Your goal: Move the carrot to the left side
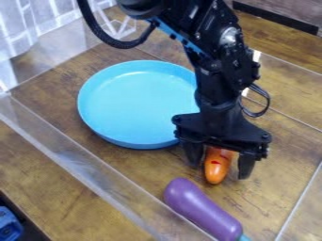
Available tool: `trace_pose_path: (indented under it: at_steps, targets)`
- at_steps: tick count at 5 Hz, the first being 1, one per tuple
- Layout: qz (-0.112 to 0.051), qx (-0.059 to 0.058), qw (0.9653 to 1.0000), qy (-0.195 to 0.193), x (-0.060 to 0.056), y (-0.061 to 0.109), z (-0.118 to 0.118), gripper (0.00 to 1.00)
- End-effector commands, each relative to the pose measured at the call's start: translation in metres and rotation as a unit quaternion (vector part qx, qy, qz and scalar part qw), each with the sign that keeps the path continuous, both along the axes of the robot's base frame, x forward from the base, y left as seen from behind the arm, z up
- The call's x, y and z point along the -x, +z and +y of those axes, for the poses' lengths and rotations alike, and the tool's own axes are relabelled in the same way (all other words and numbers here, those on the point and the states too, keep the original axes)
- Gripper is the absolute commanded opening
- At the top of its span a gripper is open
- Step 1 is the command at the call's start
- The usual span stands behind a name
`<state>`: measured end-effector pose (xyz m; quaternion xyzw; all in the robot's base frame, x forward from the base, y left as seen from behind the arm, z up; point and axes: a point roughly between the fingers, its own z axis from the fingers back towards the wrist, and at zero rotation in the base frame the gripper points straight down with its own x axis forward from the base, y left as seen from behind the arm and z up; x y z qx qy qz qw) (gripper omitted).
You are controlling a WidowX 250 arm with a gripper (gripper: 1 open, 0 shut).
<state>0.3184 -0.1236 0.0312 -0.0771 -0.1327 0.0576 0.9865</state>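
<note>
The orange carrot (217, 169) lies on the wooden table just right of the blue plate, only its lower part showing between the fingers. My black gripper (220, 168) points down over it, open, one finger on each side of the carrot. Whether the fingers touch it is unclear. The carrot's leafy top is hidden behind the gripper.
A round blue plate (120, 104) sits left of the gripper. A purple eggplant (202, 208) lies in front of the carrot near the table's front edge. Clear plastic walls (75, 165) border the table at the front and left.
</note>
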Motion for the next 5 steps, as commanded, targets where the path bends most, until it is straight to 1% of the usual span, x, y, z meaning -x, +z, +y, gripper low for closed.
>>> trace_pose_path:
  at_steps: [1, 3, 5]
  targets:
    - [-0.030, 0.010, 0.9995, -0.005, -0.012, 0.015, -0.009, 1.00]
    - [-0.035, 0.012, 0.9993, -0.001, -0.018, 0.012, -0.010, 1.00]
    - [-0.039, 0.020, 0.9990, 0.004, -0.023, 0.013, -0.012, 1.00]
